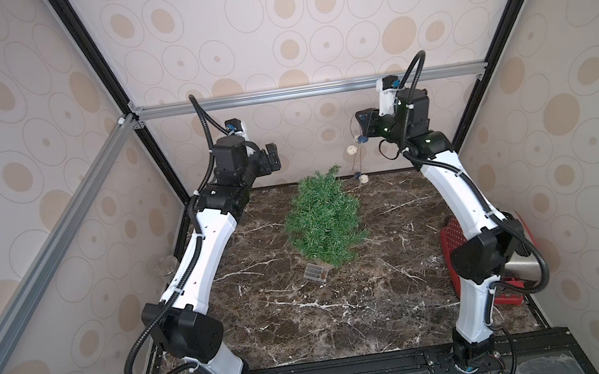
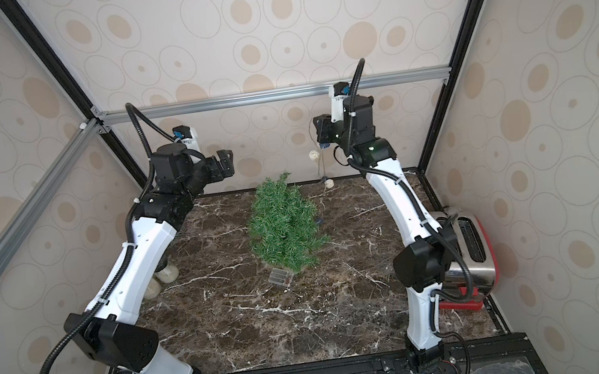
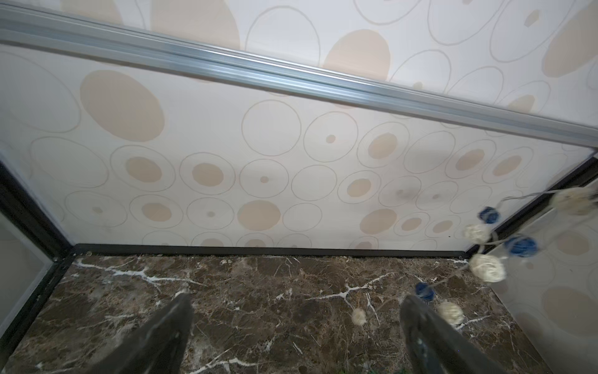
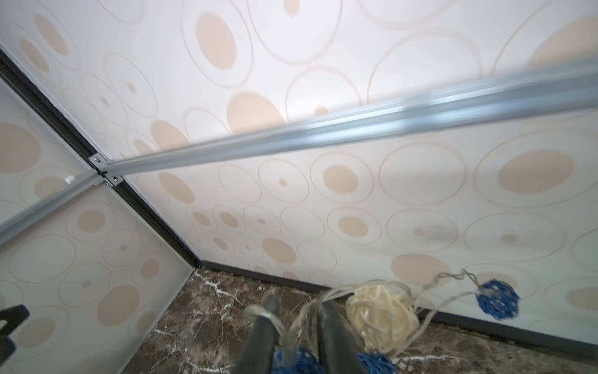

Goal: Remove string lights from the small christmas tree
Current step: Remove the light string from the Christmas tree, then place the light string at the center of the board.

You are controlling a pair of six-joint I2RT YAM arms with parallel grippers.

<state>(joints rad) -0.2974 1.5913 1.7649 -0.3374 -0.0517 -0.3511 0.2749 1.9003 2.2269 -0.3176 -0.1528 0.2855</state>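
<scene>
In both top views the clear battery box [image 1: 316,273] is lying on the tabletop [image 1: 308,324], touching or just beside the base of the small christmas tree [image 1: 323,218], which is standing in the middle of the frame. Almost no balls are showing on its branches.

Further back, in the upper right, the right jaws are nearly closed and are pinching the thin wire of the string lights [image 4: 378,315]. Cream and blue balls are hanging beside them, and the strand is dropping to the tabletop behind the tree. In the upper left, the left jaws are standing fully open and are gripping nothing.

The step in hand is probably lifting the strand clear. For doing it well, the pull should be slow and away from the tree, because the wire may be catching on the tip or dragging the battery box.

Open tabletop is lying in front of the tree. The silver rail [image 1: 278,94] and back wall are close behind the right jaws. The toaster [image 2: 469,248] and the jars [image 2: 166,273] are crowding the side edges.
</scene>
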